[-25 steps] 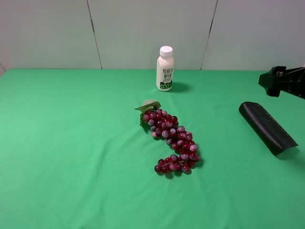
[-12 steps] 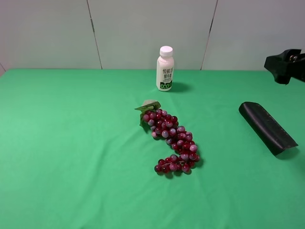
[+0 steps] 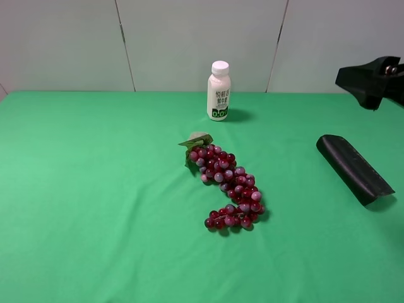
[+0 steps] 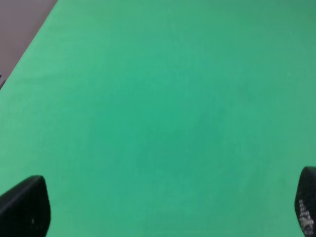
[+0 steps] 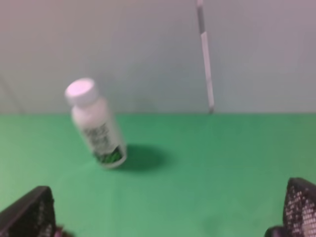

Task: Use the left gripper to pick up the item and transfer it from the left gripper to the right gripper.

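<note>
The item, a long flat black soft case [image 3: 353,168], lies on the green table at the right, nothing touching it. My right gripper [image 3: 368,83] hangs in the air behind and above the case, at the right edge of the exterior view. In the right wrist view its fingertips [image 5: 29,215] sit far apart at the lower corners with nothing between them, so it [image 5: 168,212] is open and empty. My left gripper [image 4: 163,210] is out of the exterior view. Its wrist view shows two fingertips [image 4: 27,207] wide apart over bare green cloth, open and empty.
A bunch of red-purple grapes [image 3: 227,187] lies in the middle of the green table [image 3: 95,202]. A white bottle with a green label [image 3: 218,91] stands upright at the back centre; it also shows in the right wrist view [image 5: 96,126]. A grey wall stands behind.
My right gripper has risen away from the case. The case, grapes and bottle have not moved.
</note>
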Controlling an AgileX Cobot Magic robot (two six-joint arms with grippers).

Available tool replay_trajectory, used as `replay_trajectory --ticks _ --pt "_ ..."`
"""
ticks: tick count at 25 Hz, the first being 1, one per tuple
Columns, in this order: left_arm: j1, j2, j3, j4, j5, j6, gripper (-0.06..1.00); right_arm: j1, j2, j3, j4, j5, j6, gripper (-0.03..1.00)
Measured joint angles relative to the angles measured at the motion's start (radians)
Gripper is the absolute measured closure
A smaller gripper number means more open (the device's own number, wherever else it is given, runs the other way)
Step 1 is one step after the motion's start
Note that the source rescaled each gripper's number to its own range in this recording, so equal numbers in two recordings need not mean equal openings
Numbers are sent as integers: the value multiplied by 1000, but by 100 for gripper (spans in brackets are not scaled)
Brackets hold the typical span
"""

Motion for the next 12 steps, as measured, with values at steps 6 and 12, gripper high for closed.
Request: replay_trajectory --ticks 6,12 --pt "0 0 0 1 -1 0 -6 0 -128 0 -480 88 476 -3" --pt "0 0 0 1 -1 0 -6 0 -279 0 -823 248 848 -3"
